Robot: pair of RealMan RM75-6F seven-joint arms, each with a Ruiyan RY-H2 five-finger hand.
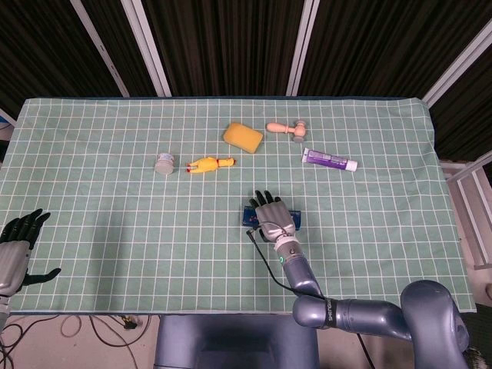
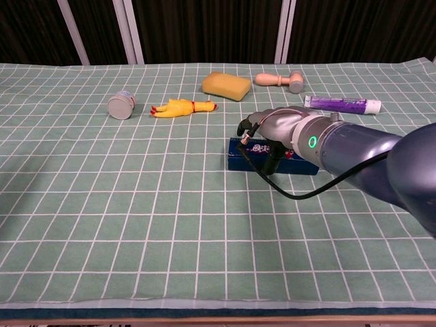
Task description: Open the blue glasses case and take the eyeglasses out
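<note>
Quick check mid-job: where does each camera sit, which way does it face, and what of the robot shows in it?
Head view: high, looking steeply down on the table; shows left hand, right hand over the blue glasses case.
Chest view: low, facing across the table; shows only the right arm and hand.
Both share case, sponge, rubber chicken.

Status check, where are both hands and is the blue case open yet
Right hand over the blue glasses case, fingers draped on the lid. Case closed, flat on the table. Left hand idle at the near left edge, open. Nothing in the way.
</note>
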